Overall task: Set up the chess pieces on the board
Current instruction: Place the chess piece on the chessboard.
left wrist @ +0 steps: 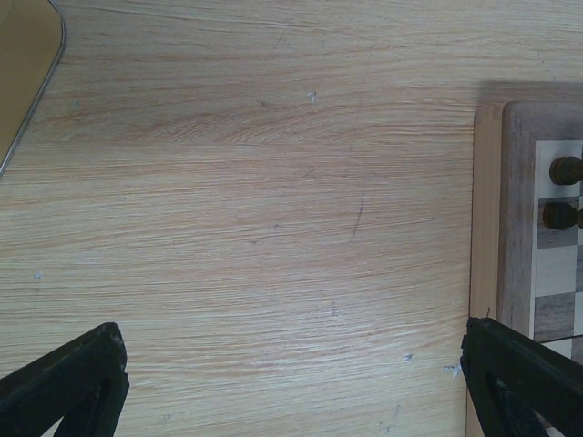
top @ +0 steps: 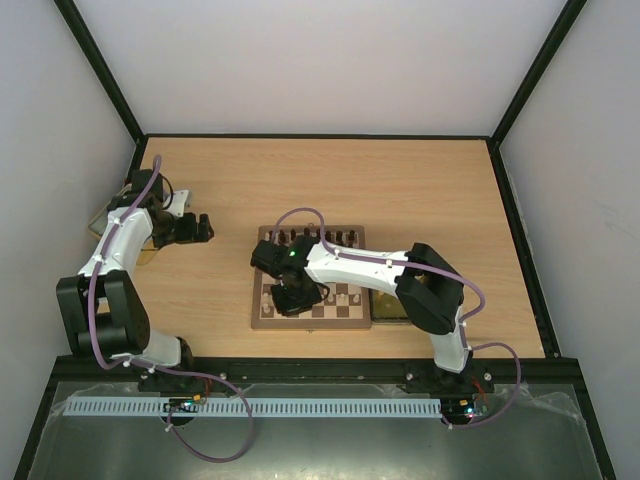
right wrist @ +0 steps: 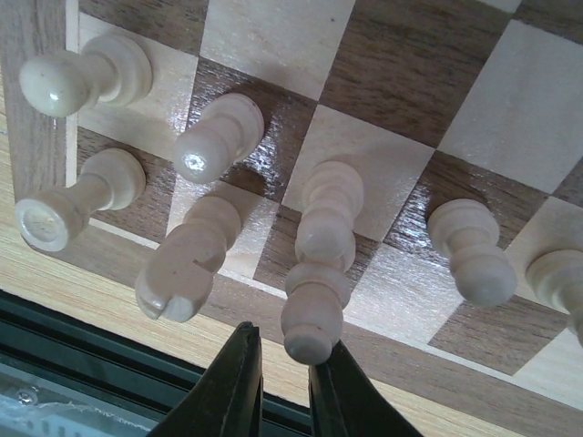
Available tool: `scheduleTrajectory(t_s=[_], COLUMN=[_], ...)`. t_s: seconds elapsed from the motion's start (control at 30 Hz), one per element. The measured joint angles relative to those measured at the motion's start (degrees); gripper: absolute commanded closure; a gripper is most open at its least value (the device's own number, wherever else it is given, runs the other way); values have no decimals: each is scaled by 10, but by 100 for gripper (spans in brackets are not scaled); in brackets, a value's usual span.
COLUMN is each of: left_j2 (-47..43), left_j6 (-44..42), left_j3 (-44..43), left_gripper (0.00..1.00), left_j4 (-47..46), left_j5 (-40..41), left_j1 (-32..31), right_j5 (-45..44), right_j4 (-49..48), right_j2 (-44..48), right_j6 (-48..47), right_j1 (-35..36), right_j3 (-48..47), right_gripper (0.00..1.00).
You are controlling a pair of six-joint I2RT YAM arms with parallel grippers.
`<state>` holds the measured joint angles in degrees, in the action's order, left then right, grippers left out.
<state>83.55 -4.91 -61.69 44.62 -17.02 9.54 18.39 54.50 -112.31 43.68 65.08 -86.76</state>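
The board (top: 262,316) lies mid-table, with dark chess pieces (top: 320,237) along its far row and cream ones (top: 345,297) near its front. My right gripper (top: 293,300) hangs over the board's front left. In the right wrist view its jaws (right wrist: 285,382) stand a narrow gap apart with nothing between them. The head of a tall cream piece (right wrist: 319,273) standing on the board is right at the right fingertip (right wrist: 339,391). A slotted cream piece (right wrist: 187,259) and other cream pieces (right wrist: 214,141) stand beside it. My left gripper (top: 205,228) is wide open and empty over bare table (left wrist: 291,382), left of the board's edge (left wrist: 515,218).
A shallow tray (top: 108,215) sits at the far left under the left arm; its corner shows in the left wrist view (left wrist: 27,64). Another tray (top: 385,308) lies against the board's right side. Two dark pieces (left wrist: 563,191) stand at the board's left edge.
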Motion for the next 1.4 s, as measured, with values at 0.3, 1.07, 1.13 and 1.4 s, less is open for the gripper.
scheduleTrajectory(t_s=[0.3,1.07,1.13,1.4], left_j2=[0,0,1,1], left_j6=[0,0,0,0], left_j3=[0,0,0,0], left_gripper=[1,0,0,1], left_j4=[-1,-1,-1,-2], left_j5=[0,0,0,0], left_j1=[0,0,0,0], right_j5=[-2,-15,-16,-19], right_j4=[0,20,22,22], right_j2=[-1,-1,-1,-1], right_j6=[-2,-12,-13,-13], right_j1=[0,-1,-1,-8], right_j3=[6,-10,-10,-10], right_gripper=[89,67,67,68])
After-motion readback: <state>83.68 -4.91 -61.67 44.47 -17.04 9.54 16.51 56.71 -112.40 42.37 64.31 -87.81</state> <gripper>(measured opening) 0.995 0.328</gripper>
